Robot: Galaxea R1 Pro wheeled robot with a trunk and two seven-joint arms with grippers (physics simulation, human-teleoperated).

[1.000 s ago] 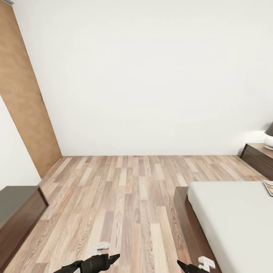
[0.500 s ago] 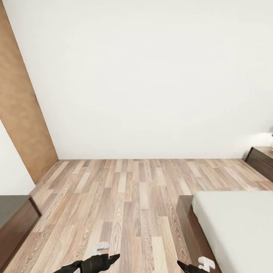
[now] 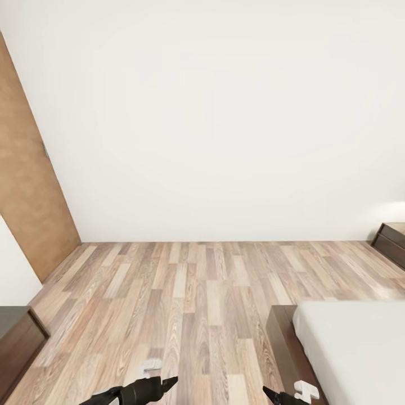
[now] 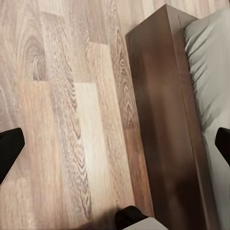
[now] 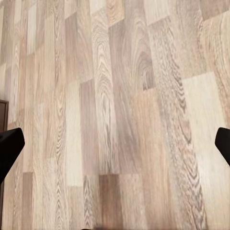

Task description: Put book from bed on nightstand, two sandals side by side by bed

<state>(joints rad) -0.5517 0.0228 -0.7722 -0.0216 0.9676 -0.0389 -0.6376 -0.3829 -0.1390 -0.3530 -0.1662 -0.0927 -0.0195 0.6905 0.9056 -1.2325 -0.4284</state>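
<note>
Near the right, the bed (image 3: 349, 349) is showing only its bare corner, the nightstand (image 3: 394, 242) far right; both tools (image 4: 115, 143) (image 5: 115, 143) are gaping wide, empty; the book is perhaps slipping behind the turning view.

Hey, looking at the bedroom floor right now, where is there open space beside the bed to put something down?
The wood-plank floor lies bare from the bed frame across to the brown door and back to the white wall. The strip right along the bed's dark frame is open too. Space narrows only near the dark bench and the nightstand corner.
</note>
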